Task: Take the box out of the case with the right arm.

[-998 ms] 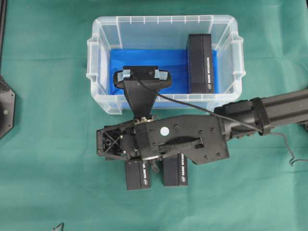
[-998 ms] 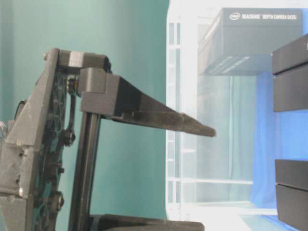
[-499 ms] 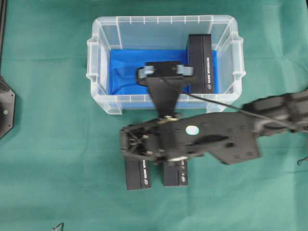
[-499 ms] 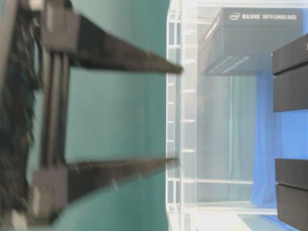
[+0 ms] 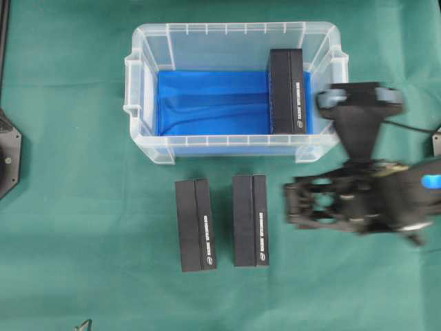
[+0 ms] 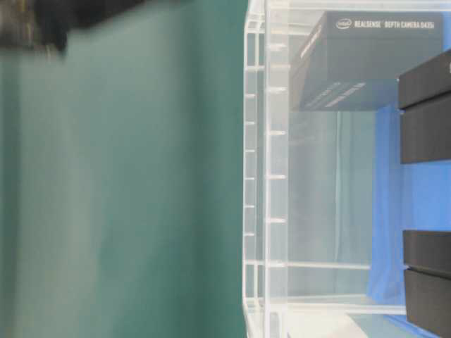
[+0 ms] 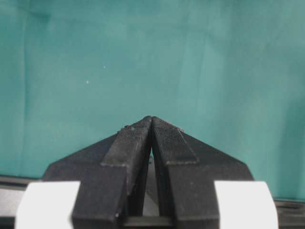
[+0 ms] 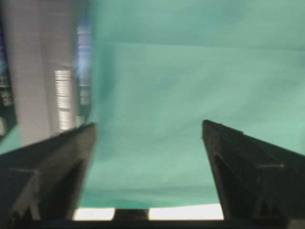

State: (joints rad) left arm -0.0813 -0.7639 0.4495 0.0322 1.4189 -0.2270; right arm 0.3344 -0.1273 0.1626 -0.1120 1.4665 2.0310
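Overhead exterior view, your right end effector [image 5: 298, 207] spread wide, empty, over the green surface [image 5: 69, 207] right of two boxes [image 5: 222, 223], one box [image 5: 287, 91] upright inside the case [image 5: 145, 83], left end effector [image 7: 151, 125] pressed together.

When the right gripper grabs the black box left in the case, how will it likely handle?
The black box looks rigid and flat-sided, probably easy to pinch. Standing on a narrow side against the case wall, it may tip if nudged. Its smooth surface could slip.

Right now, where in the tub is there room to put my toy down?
Inside the case, the blue lining is bare from the left wall to the black box standing against the right wall. It is crowded only there on the right.
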